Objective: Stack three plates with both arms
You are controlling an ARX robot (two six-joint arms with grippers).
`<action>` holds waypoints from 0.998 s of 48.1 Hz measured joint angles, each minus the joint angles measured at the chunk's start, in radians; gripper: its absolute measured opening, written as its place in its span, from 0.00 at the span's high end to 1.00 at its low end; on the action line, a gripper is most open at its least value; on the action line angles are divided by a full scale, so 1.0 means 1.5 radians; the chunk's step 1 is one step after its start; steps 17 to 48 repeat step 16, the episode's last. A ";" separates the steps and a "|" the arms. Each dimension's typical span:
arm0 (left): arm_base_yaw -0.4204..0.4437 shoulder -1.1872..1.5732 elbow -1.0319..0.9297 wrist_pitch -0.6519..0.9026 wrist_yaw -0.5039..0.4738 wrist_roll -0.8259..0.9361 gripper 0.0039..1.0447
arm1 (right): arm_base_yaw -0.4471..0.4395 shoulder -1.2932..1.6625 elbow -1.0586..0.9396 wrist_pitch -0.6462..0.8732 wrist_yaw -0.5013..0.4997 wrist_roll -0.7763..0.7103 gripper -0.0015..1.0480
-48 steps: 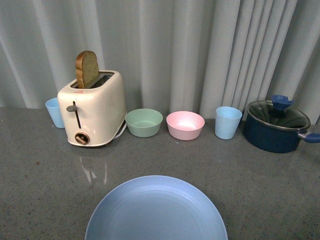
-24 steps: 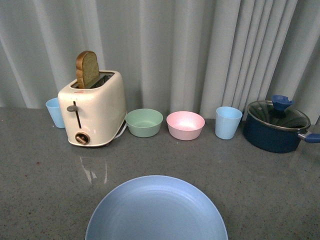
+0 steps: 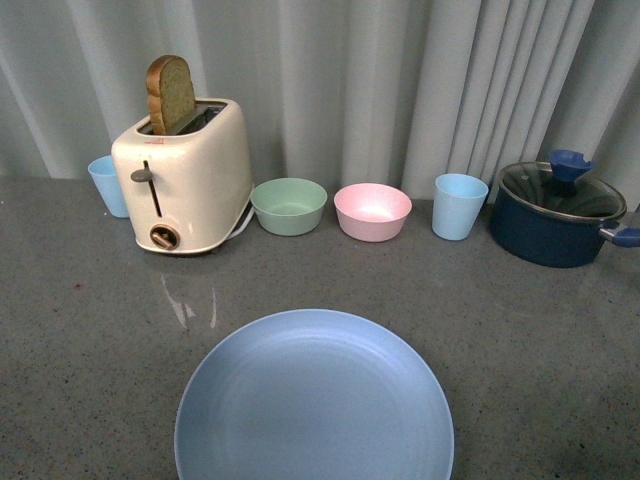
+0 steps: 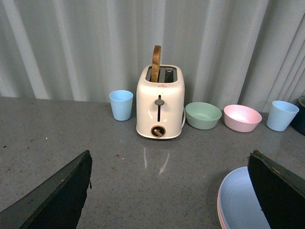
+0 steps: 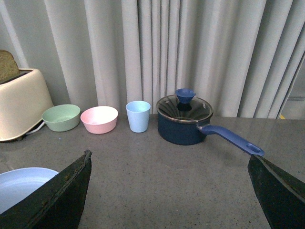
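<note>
A light blue plate (image 3: 314,400) lies on the grey counter at the front centre. In the left wrist view the light blue plate (image 4: 240,200) lies on top of a stack, with a thin pink rim (image 4: 218,210) showing under it. The beige-grey plate is hidden. The blue plate also shows in the right wrist view (image 5: 21,183). My left gripper (image 4: 170,162) is open and empty above bare counter, left of the stack. My right gripper (image 5: 169,160) is open and empty above bare counter, right of the stack. Neither arm shows in the front view.
Along the curtain at the back stand a light blue cup (image 3: 106,184), a cream toaster (image 3: 185,175) with a bread slice (image 3: 170,92), a green bowl (image 3: 289,205), a pink bowl (image 3: 372,211), another blue cup (image 3: 460,206) and a dark blue lidded pot (image 3: 558,212) with a long handle (image 5: 233,139).
The front view has shifted: the toaster, bowls and pot sit higher in the frame and more of the blue plate shows. Nothing on the counter has moved.
</note>
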 joint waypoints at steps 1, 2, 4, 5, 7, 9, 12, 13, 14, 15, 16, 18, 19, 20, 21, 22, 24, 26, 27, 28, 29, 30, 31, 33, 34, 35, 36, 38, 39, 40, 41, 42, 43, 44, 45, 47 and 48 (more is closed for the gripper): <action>0.000 0.000 0.000 0.000 0.000 0.000 0.06 | 0.000 0.000 0.000 0.000 0.000 0.000 0.07; 0.000 0.000 0.000 0.000 0.000 0.000 0.06 | 0.000 0.000 0.000 0.000 0.000 0.000 0.07; 0.000 0.000 0.000 0.000 0.000 0.000 0.06 | 0.000 0.000 0.000 0.000 0.000 0.000 0.07; 0.000 0.000 0.000 0.000 0.000 0.000 0.06 | 0.000 0.000 0.000 0.000 0.000 0.000 0.07; 0.000 0.000 0.000 0.000 0.000 0.000 0.06 | 0.000 0.000 0.000 0.000 0.000 0.000 0.07; 0.000 0.000 0.000 0.000 0.000 0.000 0.06 | 0.000 0.000 0.000 0.000 0.000 0.000 0.07; 0.000 0.000 0.000 0.000 0.000 0.000 0.06 | 0.000 0.000 0.000 0.000 0.000 0.000 0.07; 0.000 0.000 0.000 0.000 0.000 0.000 0.06 | 0.000 0.000 0.000 0.000 0.000 0.000 0.07; 0.000 0.000 0.000 0.000 0.000 0.000 0.06 | 0.000 0.000 0.000 0.000 0.000 0.000 0.07; 0.000 0.000 0.000 0.000 0.000 0.000 0.06 | 0.000 0.000 0.000 0.000 0.000 0.000 0.07; 0.000 0.000 0.000 0.000 0.000 0.000 0.06 | 0.000 0.000 0.000 0.000 0.000 0.000 0.07; 0.000 0.000 0.000 0.000 0.000 0.000 0.06 | 0.000 0.000 0.000 0.000 0.000 0.000 0.07; 0.000 0.000 0.000 0.000 0.000 0.000 0.06 | 0.000 0.000 0.000 0.000 0.000 0.000 0.07; 0.000 0.000 0.000 0.000 0.000 0.000 0.06 | 0.000 0.000 0.000 0.000 0.000 0.000 0.07; 0.000 0.000 0.000 0.000 0.000 0.000 0.06 | 0.000 0.000 0.000 0.000 0.000 0.000 0.07; 0.000 0.000 0.000 0.000 0.000 0.000 0.06 | 0.000 0.000 0.000 0.000 0.000 0.000 0.07; 0.000 0.000 0.000 0.000 0.000 0.000 0.06 | 0.000 0.000 0.000 0.000 0.000 0.000 0.07; 0.000 0.000 0.000 0.000 0.000 0.000 0.06 | 0.000 0.000 0.000 0.000 0.000 0.000 0.07; 0.000 0.000 0.000 0.000 0.000 0.000 0.06 | 0.000 0.000 0.000 0.000 0.000 0.000 0.07; 0.000 0.000 0.000 0.000 0.000 0.000 0.06 | 0.000 0.000 0.000 0.000 0.000 0.000 0.07; 0.000 0.000 0.000 0.000 0.000 0.000 0.06 | 0.000 0.000 0.000 0.000 0.000 0.000 0.07; 0.000 0.000 0.000 0.000 0.000 0.000 0.06 | 0.000 0.000 0.000 0.000 0.000 0.000 0.07; 0.000 0.000 0.000 0.000 0.000 0.000 0.06 | 0.000 0.000 0.000 0.000 0.000 0.000 0.07; 0.000 0.000 0.000 0.000 0.000 0.000 0.06 | 0.000 0.000 0.000 0.000 0.000 0.000 0.07; 0.000 0.000 0.000 0.000 0.000 0.000 0.06 | 0.000 0.000 0.000 0.000 0.000 0.000 0.07; 0.000 0.000 0.000 0.000 0.000 0.000 0.06 | 0.000 0.000 0.000 0.000 0.000 0.000 0.07; 0.000 0.000 0.000 0.000 0.000 0.000 0.06 | 0.000 0.000 0.000 0.000 0.000 0.000 0.07; 0.000 0.000 0.000 0.000 0.000 0.000 0.06 | 0.000 0.000 0.000 0.000 0.000 0.000 0.07; 0.000 0.000 0.000 0.000 0.000 0.000 0.06 | 0.000 0.000 0.000 0.000 0.000 0.000 0.07; 0.000 0.000 0.000 0.000 0.000 0.000 0.06 | 0.000 0.000 0.000 0.000 0.000 0.000 0.07; 0.000 0.000 0.000 0.000 0.000 0.000 0.06 | 0.000 0.000 0.000 0.000 0.000 0.000 0.07; 0.000 0.000 0.000 0.000 0.000 0.000 0.06 | 0.000 0.000 0.000 0.000 0.000 0.000 0.07; 0.000 0.000 0.000 0.000 0.000 0.000 0.06 | 0.000 0.000 0.000 0.000 0.000 0.000 0.07; 0.000 0.000 0.000 0.000 0.000 0.000 0.06 | 0.000 0.000 0.000 0.000 0.000 0.000 0.07; 0.000 0.000 0.000 0.000 0.000 0.000 0.06 | 0.000 0.000 0.000 0.000 0.000 0.000 0.07; 0.000 0.000 0.000 0.000 0.000 0.000 0.06 | 0.000 0.000 0.000 0.000 0.000 0.000 0.07; 0.000 0.000 0.000 0.000 0.000 0.000 0.06 | 0.000 0.000 0.000 0.000 0.000 0.000 0.07</action>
